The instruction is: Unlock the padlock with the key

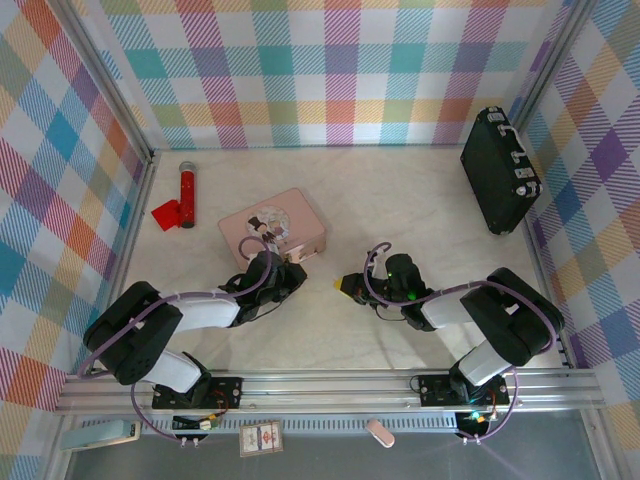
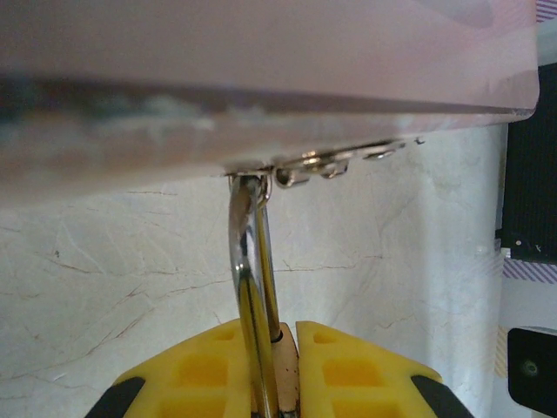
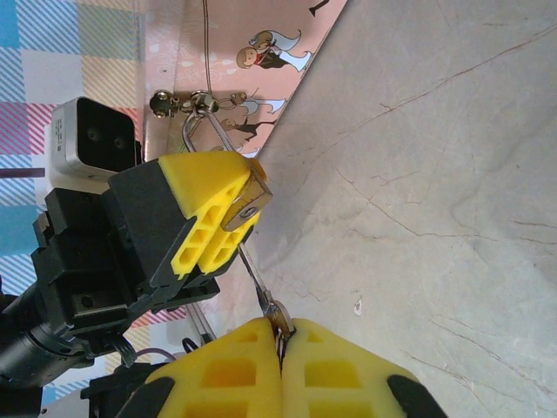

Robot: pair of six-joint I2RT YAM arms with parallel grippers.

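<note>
The top view looks down from above and behind the arm bases (image 1: 195, 392) on the whole table (image 1: 400, 200). The left wrist looks along its fingers (image 2: 357, 374), very near the tin (image 2: 261, 52). The right wrist closely faces the left gripper (image 3: 228, 205); both wrist views share tin and padlock (image 3: 248, 202)

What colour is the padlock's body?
Brass gold; the padlock shows best in the right wrist view.

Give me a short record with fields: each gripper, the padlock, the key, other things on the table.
left gripper: shut on the padlock body
right gripper: shut on the key
padlock: shackle through the hasp of the pink tin
key: tip close to the padlock, insertion not visible
others: red cylinder, black case
</note>
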